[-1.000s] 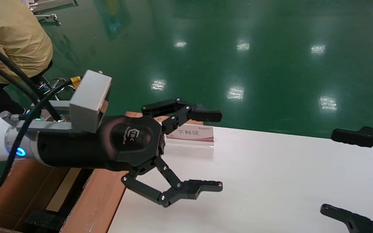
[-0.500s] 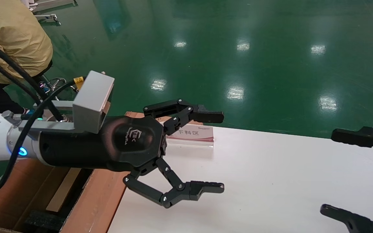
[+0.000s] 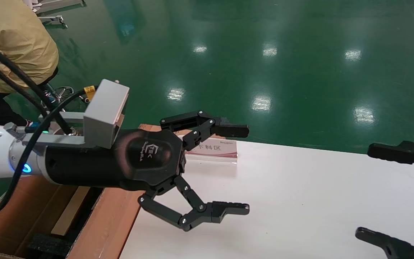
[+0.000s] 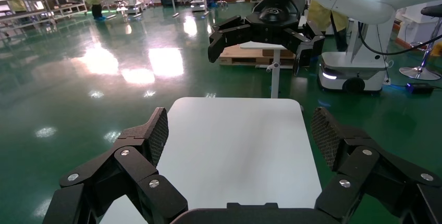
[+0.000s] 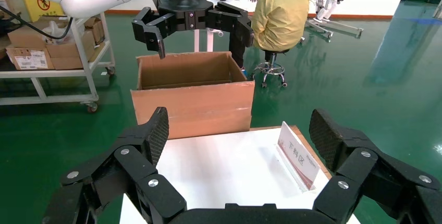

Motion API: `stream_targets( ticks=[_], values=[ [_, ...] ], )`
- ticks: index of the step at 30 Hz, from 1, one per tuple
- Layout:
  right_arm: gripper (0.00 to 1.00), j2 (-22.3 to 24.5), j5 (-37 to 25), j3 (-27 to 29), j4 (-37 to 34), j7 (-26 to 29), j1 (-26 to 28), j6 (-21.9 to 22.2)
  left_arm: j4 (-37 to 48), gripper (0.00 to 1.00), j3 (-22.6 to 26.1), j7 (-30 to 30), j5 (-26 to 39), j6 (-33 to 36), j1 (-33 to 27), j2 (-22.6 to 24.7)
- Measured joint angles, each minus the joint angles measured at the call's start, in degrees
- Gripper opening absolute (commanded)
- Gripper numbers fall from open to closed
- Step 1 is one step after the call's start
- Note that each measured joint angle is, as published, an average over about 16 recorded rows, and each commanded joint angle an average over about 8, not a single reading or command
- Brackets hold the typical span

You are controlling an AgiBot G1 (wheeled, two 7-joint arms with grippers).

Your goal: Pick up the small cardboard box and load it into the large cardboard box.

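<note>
L gripper: jaws standing wide apart, nothing between them. It is hanging over the near-left part of the flat white rectangular bench, fingers pointing across the bench toward the robot's right. In the L wrist view the same gripper is framing bare bench top w/ its ribbed black pads.

R gripper: jaws also spread wide, nothing held. It is sitting at the right edge of the head view, over the bench's right side, facing the L gripper, well apart from it. In the R wrist view it is showing as.

Large brown corrugated cardboard box w/ flaps: standing just beside the bench's left end, under the L arm, top open; inside, a black foam pad and a pale strip are showing. Also visible in the R wrist view, beyond the bench's far end.

Small cardboard box: not showing in any view; location cannot be told.

Low white-and-red sign plate w/ printed characters: standing on the bench's far-left part, behind the L gripper's upper finger.

Glossy green floor is surrounding the bench. Person in a yellow jacket is sitting near the box, at the head view's upper left.
</note>
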Motion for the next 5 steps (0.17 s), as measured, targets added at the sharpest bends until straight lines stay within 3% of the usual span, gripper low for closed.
stream_targets(
  ticks=[5],
  values=[
    [1.00, 0.00, 0.01, -0.01, 0.00, -0.01, 0.00, 0.00, 0.00, 1.00, 0.12, -0.01, 0.03, -0.03, -0.08, -0.01]
  ],
)
